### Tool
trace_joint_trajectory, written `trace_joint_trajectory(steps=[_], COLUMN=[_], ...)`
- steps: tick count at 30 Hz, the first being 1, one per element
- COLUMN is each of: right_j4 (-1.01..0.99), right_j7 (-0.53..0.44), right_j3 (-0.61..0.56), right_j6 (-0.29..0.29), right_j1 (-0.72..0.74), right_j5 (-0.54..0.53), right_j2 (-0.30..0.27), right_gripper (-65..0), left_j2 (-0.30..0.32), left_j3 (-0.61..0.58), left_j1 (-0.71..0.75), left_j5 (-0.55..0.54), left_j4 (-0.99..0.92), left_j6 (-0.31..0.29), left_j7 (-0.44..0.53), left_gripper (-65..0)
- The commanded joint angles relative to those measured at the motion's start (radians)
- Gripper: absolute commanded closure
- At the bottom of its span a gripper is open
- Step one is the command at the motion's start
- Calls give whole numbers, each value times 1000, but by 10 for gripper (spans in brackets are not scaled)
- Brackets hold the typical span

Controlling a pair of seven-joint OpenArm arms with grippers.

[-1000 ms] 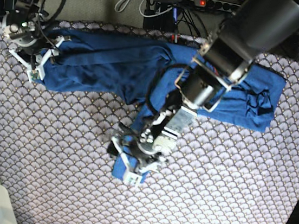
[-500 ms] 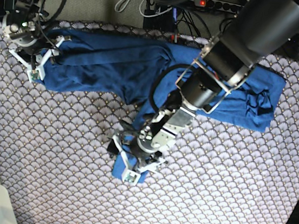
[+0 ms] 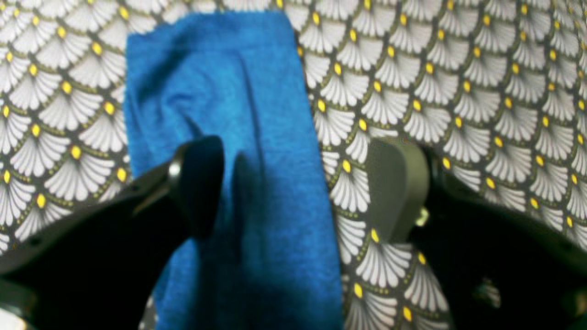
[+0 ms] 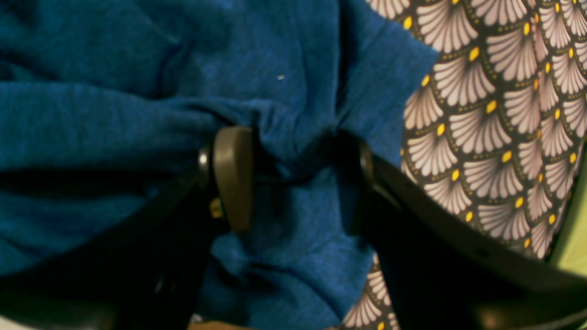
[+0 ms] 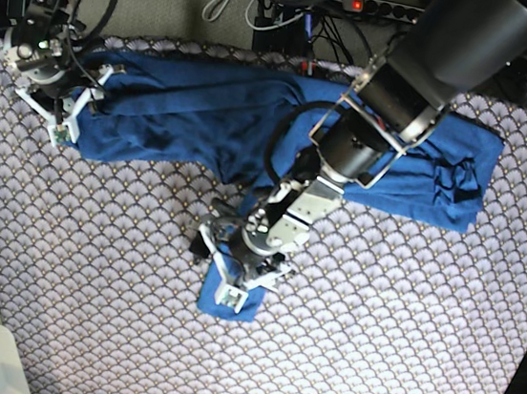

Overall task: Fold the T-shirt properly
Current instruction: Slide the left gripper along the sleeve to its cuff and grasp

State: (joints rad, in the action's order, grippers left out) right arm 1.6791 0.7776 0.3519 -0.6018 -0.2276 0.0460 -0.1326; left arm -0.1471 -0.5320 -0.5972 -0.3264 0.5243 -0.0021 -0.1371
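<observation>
Blue knit T-shirt [image 5: 187,116] lies creased on scalloped cover [image 5: 92,262]; both jaws are part open.

A scallop-patterned table cover [image 5: 371,335] is spreading across the whole table, cables [image 5: 267,10] are trailing over grey floor behind, and a power strip [image 5: 383,8] is glowing red.

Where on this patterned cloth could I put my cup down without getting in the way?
The near half of the table cover is bare on both sides of the sleeve end under the left claw. The far strip is crowded: the T-shirt spans it, with the right claw on its corner.
</observation>
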Motion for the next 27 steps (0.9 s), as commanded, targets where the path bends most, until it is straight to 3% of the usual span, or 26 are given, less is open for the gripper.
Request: trace_joint_trajectory(steps=[1, 5, 10, 14, 16, 22, 27], right_j4=[14, 14, 14, 14, 14, 14, 13], right_j7=[-11, -11, -11, -11, -11, -11, -11], right_j3=[-11, -35, -58, -60, -60, -60, -55], right_j6=[3, 3, 3, 3, 3, 3, 3], right_j1=[10, 10, 12, 12, 12, 12, 12], right_j5=[-7, -7, -7, -7, -7, -7, -7], right_j2=[-8, -8, -8, -8, -8, -9, -9], right_gripper=[-290, -290, -290, -290, -290, -290, -290], left_j2=[-10, -10, -10, -10, -10, -10, 4], left_j3=[0, -3, -110, -130, -129, -126, -124], left_j1=[-19, -4, 4, 6, 6, 4, 4], left_j5=[0, 2, 2, 2, 2, -4, -7], left_j4=[13, 13, 13, 13, 12, 12, 15], left_j6=[-2, -2, 0, 0, 1, 4, 6], left_j7=[15, 15, 15, 15, 15, 15, 15], left_gripper=[-476, -476, -473, -459, -408, -138, -31])
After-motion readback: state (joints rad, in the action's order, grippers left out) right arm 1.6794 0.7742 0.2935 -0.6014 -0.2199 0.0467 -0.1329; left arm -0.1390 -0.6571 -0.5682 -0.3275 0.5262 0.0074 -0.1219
